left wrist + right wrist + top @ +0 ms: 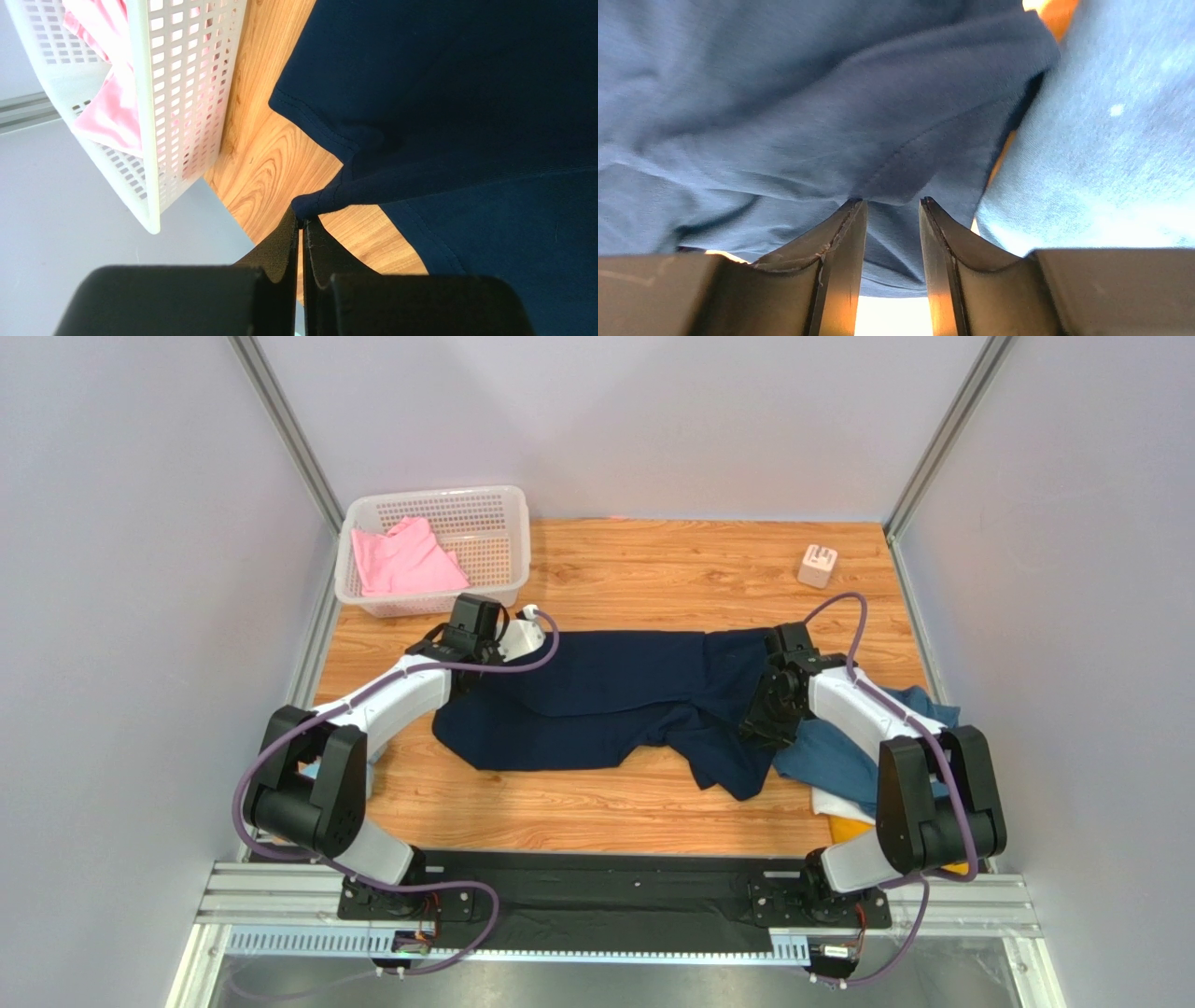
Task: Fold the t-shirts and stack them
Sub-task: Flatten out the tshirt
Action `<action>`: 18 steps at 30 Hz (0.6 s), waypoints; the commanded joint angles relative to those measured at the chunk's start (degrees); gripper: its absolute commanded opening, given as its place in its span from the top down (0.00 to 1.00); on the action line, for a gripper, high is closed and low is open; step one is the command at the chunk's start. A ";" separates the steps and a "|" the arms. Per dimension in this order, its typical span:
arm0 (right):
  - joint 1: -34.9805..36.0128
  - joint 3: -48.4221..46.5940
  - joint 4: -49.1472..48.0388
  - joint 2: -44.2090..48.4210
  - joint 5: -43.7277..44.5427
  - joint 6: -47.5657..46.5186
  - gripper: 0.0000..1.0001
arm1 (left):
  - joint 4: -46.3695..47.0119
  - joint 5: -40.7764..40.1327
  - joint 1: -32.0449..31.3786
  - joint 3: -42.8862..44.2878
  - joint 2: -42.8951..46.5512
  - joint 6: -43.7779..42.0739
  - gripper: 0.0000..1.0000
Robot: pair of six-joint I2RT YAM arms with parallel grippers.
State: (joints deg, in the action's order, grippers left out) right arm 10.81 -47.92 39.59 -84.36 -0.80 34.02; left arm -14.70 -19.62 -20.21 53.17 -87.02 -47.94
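The dark navy t-shirt (603, 703) lies spread across the middle of the table. My left gripper (484, 637) is shut on its left corner, seen pinched at the fingertips in the left wrist view (302, 220), with the rest of the shirt (456, 105) beyond. My right gripper (772, 703) is at the shirt's right side; in the right wrist view (892, 203) its jaws stand narrowly apart with a fold of navy cloth (808, 105) between them. The teal blue t-shirt (856, 756) (1102, 140) lies bunched under the right arm, and a bit of mustard yellow t-shirt (849, 829) shows below it. The pink t-shirt (400, 560) (112, 105) is in the basket. The white t-shirt peeks out from under the teal blue one.
A white plastic basket (498, 511) (151, 105) stands at the back left corner, close to my left gripper. A small pale block (817, 564) sits at the back right. Grey walls close in both sides of the wooden table (617, 574).
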 commanded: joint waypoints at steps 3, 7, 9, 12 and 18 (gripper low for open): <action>0.27 -4.11 -0.66 0.07 2.64 -0.71 0.60 | 0.73 0.37 0.17 -0.61 0.10 0.04 1.00; 0.27 -4.64 -0.92 -0.89 3.26 -0.62 0.60 | 0.55 0.54 0.17 -0.70 0.45 0.13 1.00; 0.27 -4.64 -1.36 -1.60 3.26 -0.62 0.60 | 0.55 0.63 0.25 -0.87 0.54 0.04 1.00; 0.18 -4.90 -1.80 -2.65 3.43 -0.71 0.61 | 0.46 0.63 0.26 -1.05 0.80 -0.04 1.00; 0.18 -5.16 -2.85 -3.88 3.35 -0.62 0.84 | 0.55 0.55 0.25 -1.31 0.72 0.13 1.00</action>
State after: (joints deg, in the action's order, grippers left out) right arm 10.81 -50.85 39.16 -87.83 1.19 33.41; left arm -14.76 -19.51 -20.21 52.21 -87.02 -47.92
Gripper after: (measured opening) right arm 0.227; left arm 0.008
